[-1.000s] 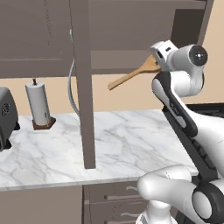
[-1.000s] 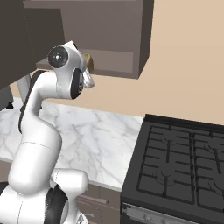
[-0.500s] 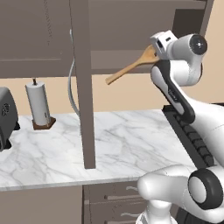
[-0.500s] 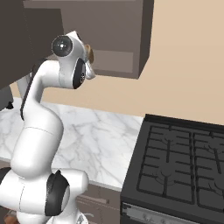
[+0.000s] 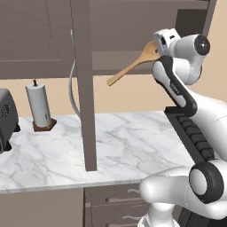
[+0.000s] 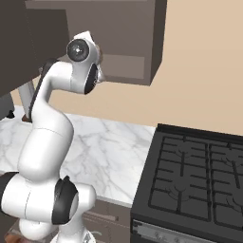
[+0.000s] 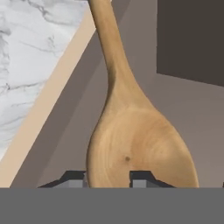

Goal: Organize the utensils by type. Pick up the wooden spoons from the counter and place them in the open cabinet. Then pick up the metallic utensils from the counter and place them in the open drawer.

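My gripper is shut on the bowl of the wooden spoon, and the handle points away from the hand. In the left base view the gripper is raised high in front of the open cabinet. The wooden spoon slants down to the left, level with the cabinet's lower shelf. The white marble counter lies far below. In the hand view the cabinet's dark inside is past the spoon, with the counter at the upper left.
The cabinet's open door hangs edge-on, left of the spoon. A paper towel holder and a grey toaster oven stand at the counter's left. A black stove adjoins the counter on the right. Closed drawer fronts sit below the counter.
The arm has lifted the wooden spoon a little higher. The grip on the spoon's bowl is unchanged.
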